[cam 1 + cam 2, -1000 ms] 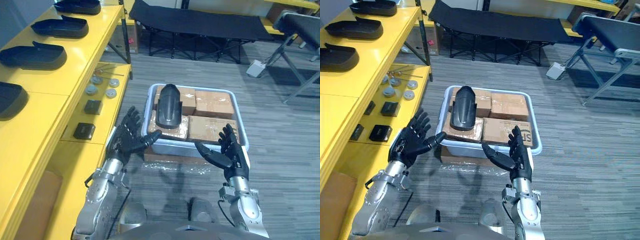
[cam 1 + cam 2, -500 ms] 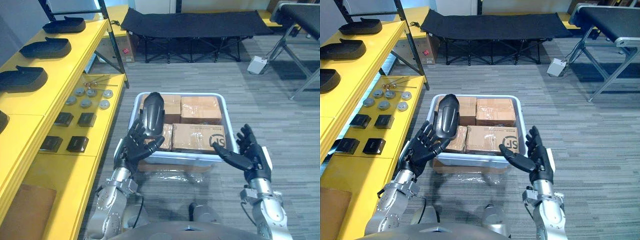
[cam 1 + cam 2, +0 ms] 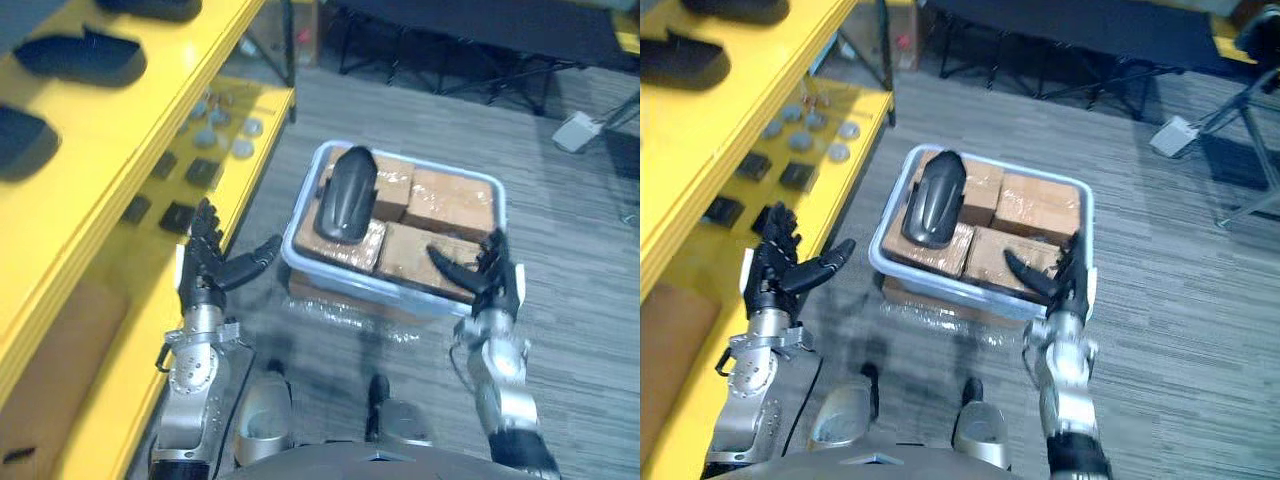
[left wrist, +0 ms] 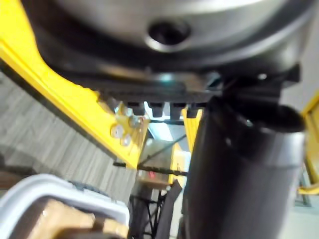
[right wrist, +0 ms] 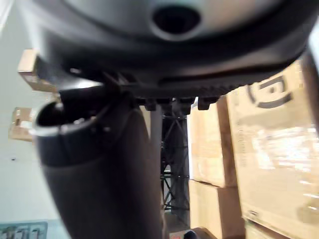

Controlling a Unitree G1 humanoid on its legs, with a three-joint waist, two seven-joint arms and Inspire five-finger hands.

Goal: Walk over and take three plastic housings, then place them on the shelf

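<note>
A black plastic housing [image 3: 343,193] lies on cardboard boxes [image 3: 445,203] inside a pale bin [image 3: 310,268] on the floor in front of me. Three more black housings [image 3: 70,55] rest on the top of the yellow shelf [image 3: 120,130] at the left. My left hand [image 3: 208,266] is open, fingers spread, to the left of the bin and apart from it. My right hand [image 3: 487,276] is open over the bin's near right corner, holding nothing.
Small grey discs [image 3: 230,124] and dark square parts [image 3: 178,215] lie on the shelf's lower level. A black folding cot [image 3: 1110,35] stands beyond the bin. A white box [image 3: 1172,134] sits on the grey floor at right, near metal legs.
The camera has swung, so the whole scene shifted. My left hand has moved away from the housing to the bin's left. Both hands stay open and empty.
</note>
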